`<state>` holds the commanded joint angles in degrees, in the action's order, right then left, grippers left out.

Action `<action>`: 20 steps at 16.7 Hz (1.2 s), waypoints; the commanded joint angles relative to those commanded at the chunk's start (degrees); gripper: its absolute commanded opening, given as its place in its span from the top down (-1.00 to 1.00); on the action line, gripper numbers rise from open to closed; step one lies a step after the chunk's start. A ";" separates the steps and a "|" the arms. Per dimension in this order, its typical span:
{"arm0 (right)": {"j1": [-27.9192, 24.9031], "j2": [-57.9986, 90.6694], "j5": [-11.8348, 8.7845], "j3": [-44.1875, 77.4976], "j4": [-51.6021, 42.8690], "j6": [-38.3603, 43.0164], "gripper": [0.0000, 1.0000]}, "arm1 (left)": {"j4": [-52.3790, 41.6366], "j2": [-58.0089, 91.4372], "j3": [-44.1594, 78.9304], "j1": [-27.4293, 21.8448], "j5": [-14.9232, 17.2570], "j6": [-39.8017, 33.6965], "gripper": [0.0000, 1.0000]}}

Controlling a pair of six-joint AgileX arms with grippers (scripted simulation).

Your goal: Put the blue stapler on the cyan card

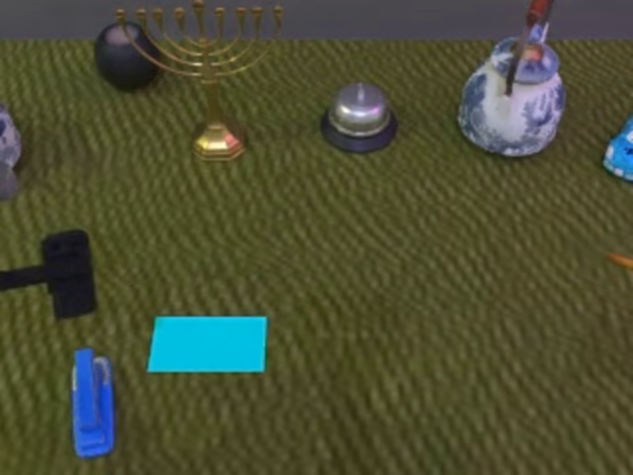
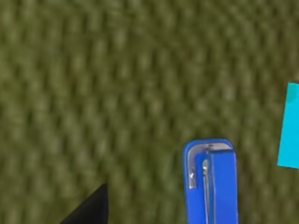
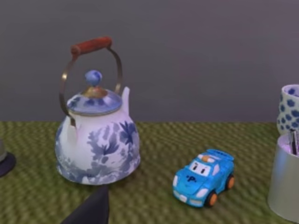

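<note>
— How far along are you?

— Hardly started, by the look of it. Nearest you, at the front left of the surface (image 1: 415, 327), the blue stapler (image 1: 93, 403) lies flat on the green cloth with nothing gripping it. The cyan card (image 1: 209, 344) sits just beside it, a little farther back and to the right, bare on top. The two are close but apart.

— And the left tool?

— Your left tool (image 1: 67, 273) hovers past the stapler's far end, toward the left edge, not touching it. You can't tell from these views whether its fingers are apart or together (the left wrist view catches only one dark tip in a corner, with the stapler's end and a sliver of card in frame).

— So what remains?

— Everything, I'd judge: reach the stapler, grip it, lift, carry it the short way over and set it down on the card.

— The right arm?

— Parked off the right side; the top view doesn't show it. Its wrist camera looks at the far-right clutter, a blue-and-white kettle (image 3: 97, 140) and a toy car (image 3: 203, 178).
</note>
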<state>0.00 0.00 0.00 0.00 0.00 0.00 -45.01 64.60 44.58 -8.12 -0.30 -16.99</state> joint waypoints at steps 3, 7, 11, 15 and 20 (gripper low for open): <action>0.00 0.00 0.00 0.00 0.00 0.00 -1.00 | -8.74 12.00 8.74 -1.63 0.02 -3.36 -1.00; 0.00 0.00 0.00 0.00 0.00 0.00 -1.00 | -16.36 23.32 17.07 -3.09 0.17 -6.47 -1.00; 0.00 0.00 0.00 0.00 0.00 0.00 -1.00 | -18.30 26.02 19.38 -3.48 0.25 -7.29 -1.00; 0.00 0.00 0.00 0.00 0.00 0.00 -1.00 | -18.01 25.92 19.08 -3.20 0.25 -7.21 -1.00; 0.00 0.00 0.00 0.00 0.00 0.00 -1.00 | -8.56 29.66 13.38 -3.26 0.26 -6.98 -1.00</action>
<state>0.00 0.00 0.00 0.00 0.00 0.00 -53.57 94.27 57.95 -11.39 -0.04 -23.97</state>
